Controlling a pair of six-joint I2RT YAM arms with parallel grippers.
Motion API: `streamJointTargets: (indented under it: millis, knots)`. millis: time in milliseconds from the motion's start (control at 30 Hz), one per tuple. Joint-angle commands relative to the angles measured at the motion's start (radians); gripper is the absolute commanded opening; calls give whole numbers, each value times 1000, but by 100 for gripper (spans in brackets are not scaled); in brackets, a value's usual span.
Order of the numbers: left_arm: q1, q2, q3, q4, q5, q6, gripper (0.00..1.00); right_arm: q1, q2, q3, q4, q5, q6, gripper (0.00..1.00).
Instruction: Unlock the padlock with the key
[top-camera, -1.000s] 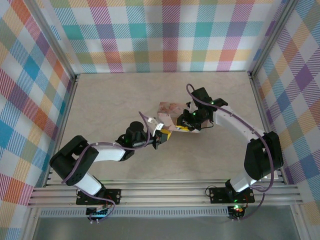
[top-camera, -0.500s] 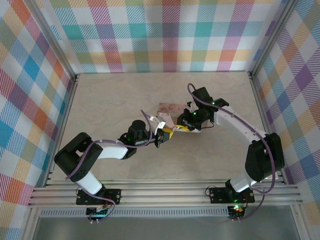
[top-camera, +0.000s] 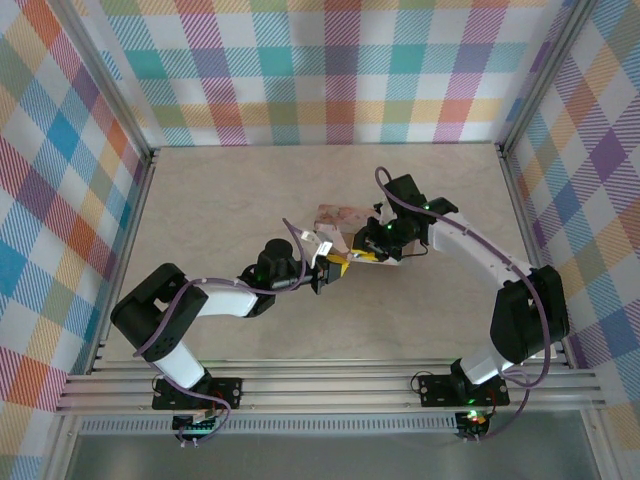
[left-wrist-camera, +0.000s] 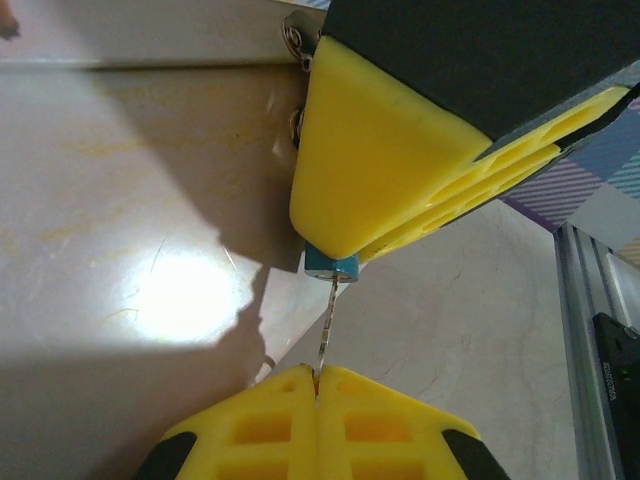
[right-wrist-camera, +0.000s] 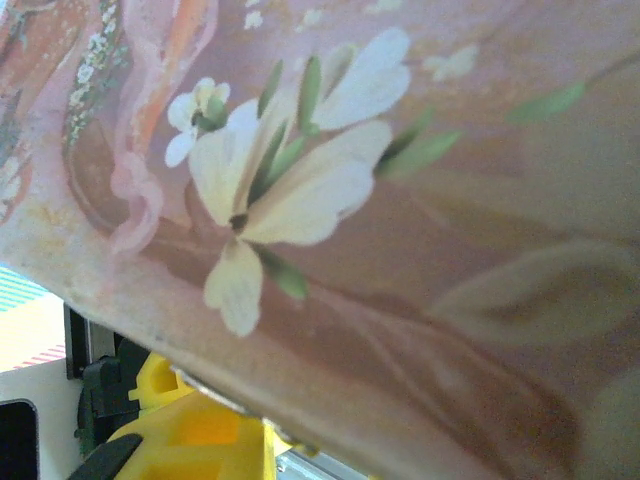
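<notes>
The padlock's blue part pokes out from between the yellow fingers of my right gripper, which is shut on it. The thin metal key runs from that blue end down into my left gripper, which is shut on the key's far end. In the top view the left gripper sits just left of and below the right one, both beside the pink illustrated box. The right wrist view looks close onto the box's flower picture, with yellow fingers at the bottom left.
Aluminium rails line the table's near edge, and one rail shows at the right of the left wrist view. Plaid walls close in three sides. Bare tabletop lies to the left of the box.
My left arm has edged right toward the right gripper, bringing the key up to the padlock. The right gripper and the pink box have hardly moved.
</notes>
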Motion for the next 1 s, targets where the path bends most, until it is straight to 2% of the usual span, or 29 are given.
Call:
streamJointTargets:
  millis: [0,500,767,967]
  knots:
    - [-9,13,31,42,20,-12,0,-5,-54,-2,62,-48,5,0]
    - [-9,38,73,63,36,-110,0,-5,-75,-47,95,-59,15,0]
    - [-55,5,80,-5,-74,-25,0,-5,-69,-46,80,-63,21,0]
    - [-79,-17,68,9,-153,-2,0,-5,-63,-49,78,-68,37,0]
